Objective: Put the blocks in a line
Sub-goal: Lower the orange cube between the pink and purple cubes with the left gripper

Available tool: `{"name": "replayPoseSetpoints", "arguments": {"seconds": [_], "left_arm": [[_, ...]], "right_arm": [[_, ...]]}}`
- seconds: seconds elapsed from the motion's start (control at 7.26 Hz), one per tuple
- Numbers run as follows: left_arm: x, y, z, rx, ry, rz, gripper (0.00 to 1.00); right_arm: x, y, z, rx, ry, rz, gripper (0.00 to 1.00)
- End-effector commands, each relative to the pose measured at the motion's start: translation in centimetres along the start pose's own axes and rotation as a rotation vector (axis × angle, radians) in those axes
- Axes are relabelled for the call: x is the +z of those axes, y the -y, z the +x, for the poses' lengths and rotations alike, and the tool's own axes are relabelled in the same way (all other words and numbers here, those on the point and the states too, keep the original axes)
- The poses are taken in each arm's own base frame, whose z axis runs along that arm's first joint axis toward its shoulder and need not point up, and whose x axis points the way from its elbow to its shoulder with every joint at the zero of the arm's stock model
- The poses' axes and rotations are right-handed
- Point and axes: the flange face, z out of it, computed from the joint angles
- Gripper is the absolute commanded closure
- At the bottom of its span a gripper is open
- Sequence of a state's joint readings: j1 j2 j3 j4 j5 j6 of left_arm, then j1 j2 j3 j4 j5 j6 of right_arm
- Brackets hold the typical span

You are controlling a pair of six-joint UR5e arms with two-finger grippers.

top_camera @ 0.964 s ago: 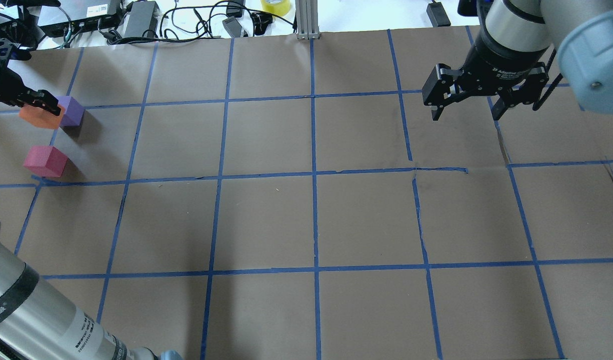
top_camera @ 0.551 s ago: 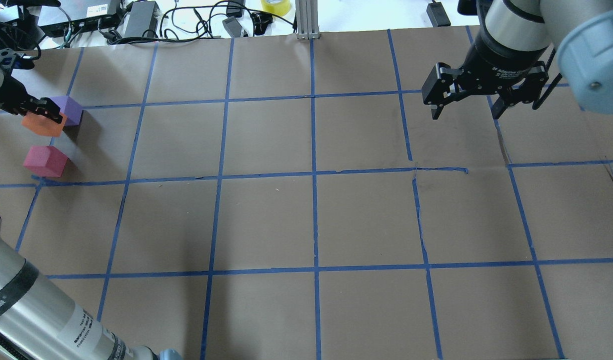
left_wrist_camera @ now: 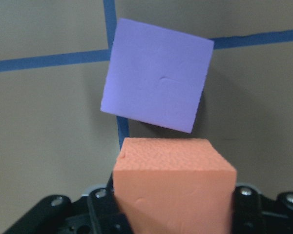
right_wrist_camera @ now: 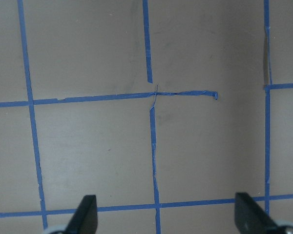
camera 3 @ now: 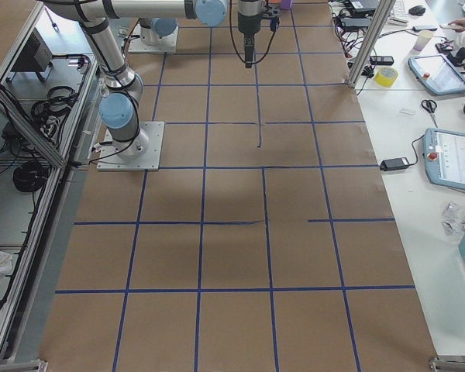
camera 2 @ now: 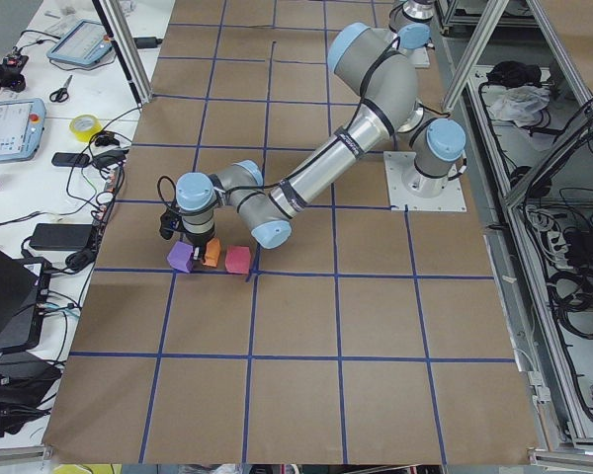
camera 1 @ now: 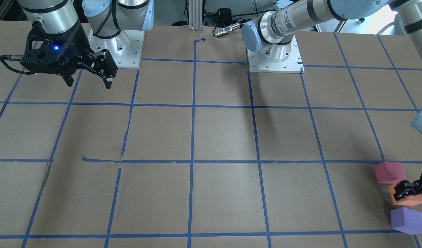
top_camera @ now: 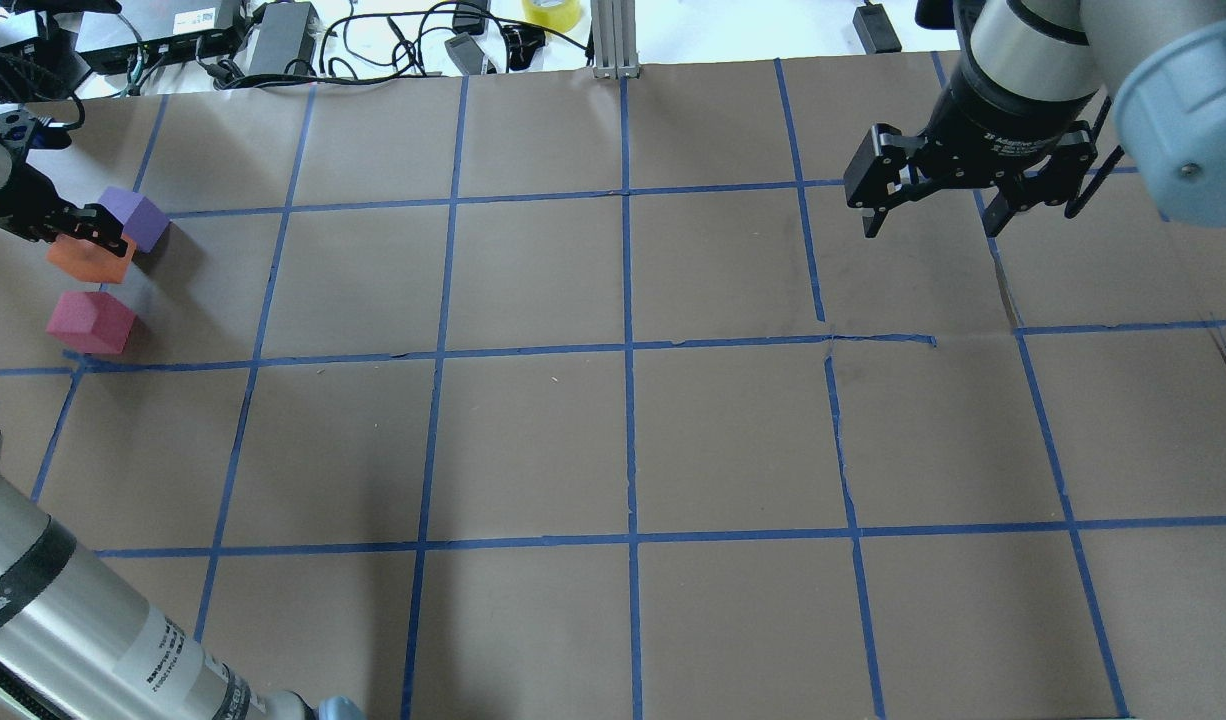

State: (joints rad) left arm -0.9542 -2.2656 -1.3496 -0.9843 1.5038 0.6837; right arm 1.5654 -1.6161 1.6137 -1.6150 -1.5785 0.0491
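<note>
Right gripper (top_camera: 931,232) is showing the partial print "Adaptive"; the sticker on the left arm is too small to read. Left gripper (top_camera: 85,232) fingers are pinching the orange block (top_camera: 88,262) at the worktop's (top_camera: 533,440) far left, between the purple block (top_camera: 133,218), farther, and the red-pink block (top_camera: 91,322), nearer. Versus a second ago, orange is sitting nearer to red-pink and purple is turned slightly. Right fingers are spread, hovering far right.

Lower part of left pincer (left_wrist_camera: 173,207) and orange block (left_wrist_camera: 172,168) beyond frame edge.
</note>
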Motion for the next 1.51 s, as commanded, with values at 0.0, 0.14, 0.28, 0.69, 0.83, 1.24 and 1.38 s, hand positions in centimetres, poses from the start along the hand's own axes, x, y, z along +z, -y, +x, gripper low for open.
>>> {"name": "replayPoseSetpoints", "arguments": {"seconds": [0.0, 0.14, 0.28, 0.69, 0.83, 1.24, 1.38], "left_arm": [[1.1, -0.2, 0.1, -0.004, -0.01, -0.014, 1.0], [1.4, -0.4, 0.0, -0.004, -0.012, -0.019, 1.0], [2.2, -0.7, -0.3, -0.009, -0.019, -0.028, 1.0], [3.9, -1.7, 0.0, -0.015, -0.038, -0.05, 1.0], [3.9, -1.7, 0.0, -0.011, -0.035, -0.051, 1.0], [3.6, -1.7, -0.4, -0.011, -0.017, -0.044, 1.0], [3.6, -2.1, -1.3, -0.024, -0.017, -0.041, 1.0]], "right_arm": [[0.0, 0.0, 0.0, -0.001, 0.0, 0.0, 0.0], [0.0, 0.0, 0.0, 0.001, 0.0, 0.001, 0.0], [0.1, 0.0, 0.0, -0.001, 0.0, -0.002, 0.0], [0.0, 0.0, 0.0, -0.001, 0.0, 0.0, 0.0], [0.0, 0.0, 0.1, 0.001, 0.0, -0.005, 0.0], [0.0, -0.1, 0.0, -0.001, 0.0, -0.004, 0.0], [0.0, 0.0, 0.1, 0.001, 0.0, -0.002, 0.0]]}}
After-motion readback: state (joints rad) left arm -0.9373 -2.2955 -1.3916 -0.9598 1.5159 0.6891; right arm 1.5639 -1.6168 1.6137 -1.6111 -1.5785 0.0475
